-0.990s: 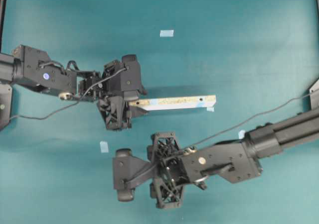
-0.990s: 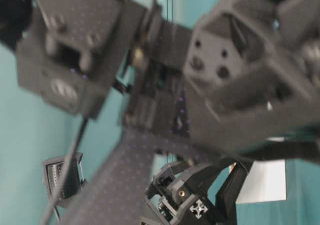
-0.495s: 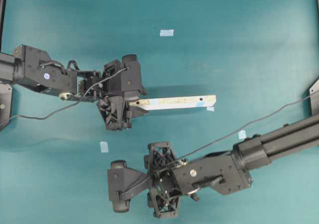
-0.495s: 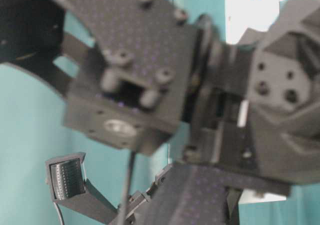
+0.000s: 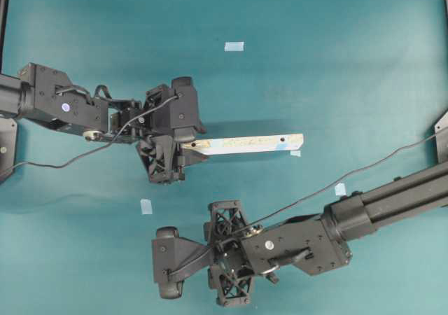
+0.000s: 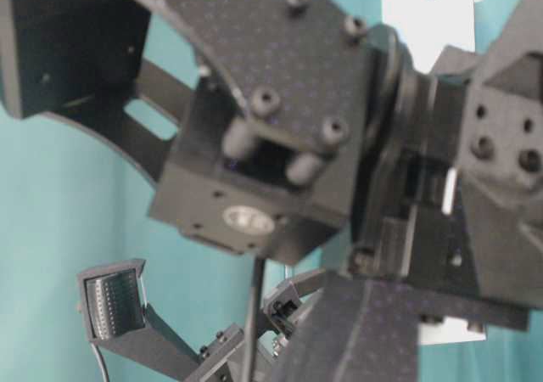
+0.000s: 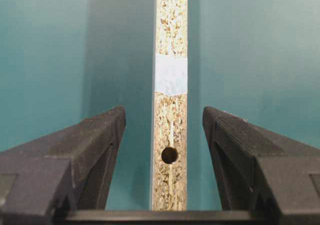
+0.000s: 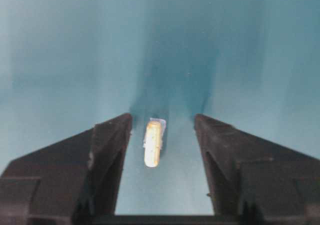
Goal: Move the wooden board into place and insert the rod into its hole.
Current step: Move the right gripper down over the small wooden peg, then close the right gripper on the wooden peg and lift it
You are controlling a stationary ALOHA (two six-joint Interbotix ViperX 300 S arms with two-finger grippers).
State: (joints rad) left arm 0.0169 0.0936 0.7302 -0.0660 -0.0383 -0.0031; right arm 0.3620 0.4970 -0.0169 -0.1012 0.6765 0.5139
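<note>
Both fingers [image 8: 107, 150] of the unclenched right gripper [image 8: 162, 135] flanking the untouched rod [image 8: 152, 143].

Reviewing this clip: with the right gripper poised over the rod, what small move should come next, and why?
Probably close the right gripper on the rod: it lies between the open fingers with gaps on both sides, not yet gripped. The wooden board stands edge-up between the left gripper fingers, its hole empty.

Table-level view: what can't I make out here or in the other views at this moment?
- Table-level view: blurred arm parts fill it; only the board's ends show, the rod not at all.
- Overhead view: the right tool covers the rod.
- Left wrist view: the board runs off the top edge.
</note>
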